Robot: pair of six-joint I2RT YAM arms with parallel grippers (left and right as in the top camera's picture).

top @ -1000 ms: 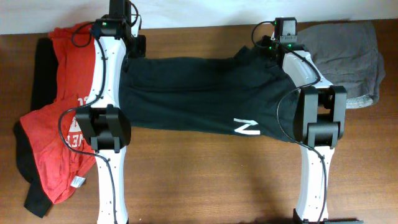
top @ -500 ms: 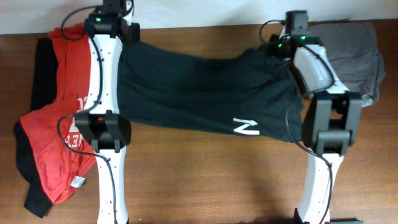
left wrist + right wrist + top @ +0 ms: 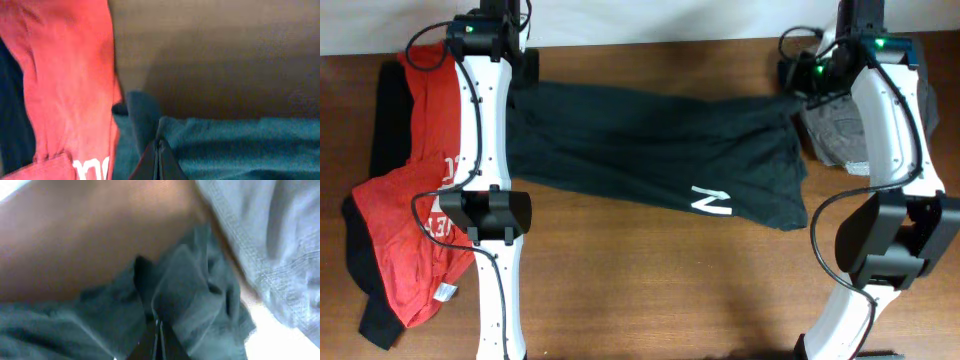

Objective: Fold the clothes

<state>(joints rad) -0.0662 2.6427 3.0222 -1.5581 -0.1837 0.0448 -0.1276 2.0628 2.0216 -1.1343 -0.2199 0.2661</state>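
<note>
Between the two arms, black T-shirt point(image 3: 650, 150)

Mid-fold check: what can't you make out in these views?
Lettering on the black T-shirt: overhead, only one white letter shows; folds hide the rest.
Print on the red T-shirt: overhead, the left arm covers part of it.
The left gripper and right gripper: wrist views, mostly cut off by the bottom edge; right view blurred.

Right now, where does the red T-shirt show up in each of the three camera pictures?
Overhead: the red T-shirt lies along the left side.
Left wrist: it fills the left side.
Right wrist: not in it.
Shared landmark: the dark T-shirt, seen in all three views.
</note>
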